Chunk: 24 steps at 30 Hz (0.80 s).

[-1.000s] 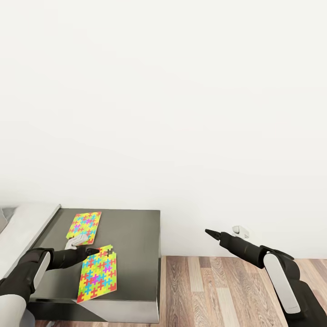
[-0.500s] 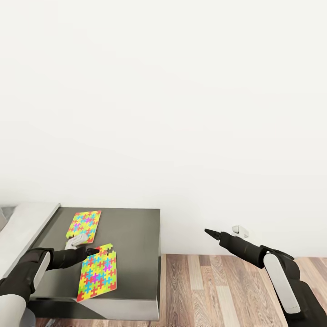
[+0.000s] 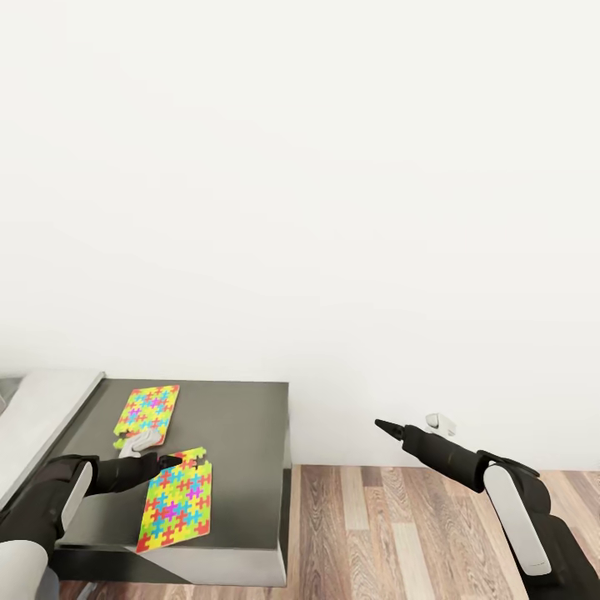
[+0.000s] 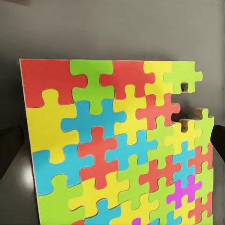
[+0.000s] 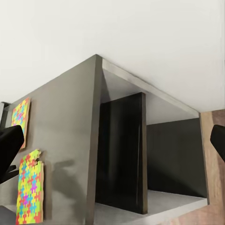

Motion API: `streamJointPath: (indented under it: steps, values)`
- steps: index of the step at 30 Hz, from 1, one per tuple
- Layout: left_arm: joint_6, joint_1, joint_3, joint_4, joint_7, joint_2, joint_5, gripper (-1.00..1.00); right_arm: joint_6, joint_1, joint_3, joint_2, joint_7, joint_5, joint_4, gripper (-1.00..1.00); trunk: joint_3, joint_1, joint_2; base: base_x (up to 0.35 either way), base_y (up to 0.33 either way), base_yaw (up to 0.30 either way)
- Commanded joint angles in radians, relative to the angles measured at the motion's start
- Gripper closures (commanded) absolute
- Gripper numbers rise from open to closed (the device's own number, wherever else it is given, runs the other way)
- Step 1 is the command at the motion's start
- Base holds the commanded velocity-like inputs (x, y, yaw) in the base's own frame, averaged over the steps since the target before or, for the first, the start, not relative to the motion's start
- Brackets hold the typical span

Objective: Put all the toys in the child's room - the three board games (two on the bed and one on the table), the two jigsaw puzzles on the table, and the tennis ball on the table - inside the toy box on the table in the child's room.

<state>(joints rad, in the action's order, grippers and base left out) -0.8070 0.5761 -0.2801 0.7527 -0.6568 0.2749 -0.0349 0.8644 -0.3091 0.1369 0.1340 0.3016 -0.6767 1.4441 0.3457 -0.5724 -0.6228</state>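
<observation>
Left hand: hovers at the far end of the nearer jigsaw puzzle, fingers spread wide to either side of it, nothing gripped.
Right hand: held out over the wooden floor, well apart from the surface; whether its fingers are apart or together cannot be told.
Jigsaw puzzles: two, both flat on the dark surface; the farther puzzle lies just beyond the left hand.
Left wrist view: nearer puzzle close up, with pieces missing at one corner.
Right wrist view: both puzzles seen face-up, plus the open space under the surface.
Beside the surface: pale bed, white wall.
</observation>
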Motion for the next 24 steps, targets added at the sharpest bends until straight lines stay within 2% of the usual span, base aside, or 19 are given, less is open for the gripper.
streamJointPath:
  steps: [1, 15, 24]
  values:
    - [-0.008, 0.001, -0.002, 0.0, -0.001, 0.0, -0.003, -1.0, 0.004, -0.001, 0.001, 0.0, 0.007, 0.005, 0.0, -1.0, 0.001, 0.0, -0.001, 0.0, -0.025, 0.0]
    - [-0.009, 0.001, -0.002, 0.0, -0.001, 0.0, -0.004, -1.0, 0.004, -0.001, 0.004, 0.0, 0.007, 0.005, -0.005, -1.0, 0.001, 0.0, -0.001, 0.0, -0.006, 0.0]
    - [-0.009, 0.001, -0.002, 0.0, -0.005, 0.001, -0.006, -1.0, 0.004, -0.001, 0.004, 0.0, 0.007, 0.005, -0.005, -1.0, 0.001, 0.0, -0.001, 0.0, -0.066, 0.0]
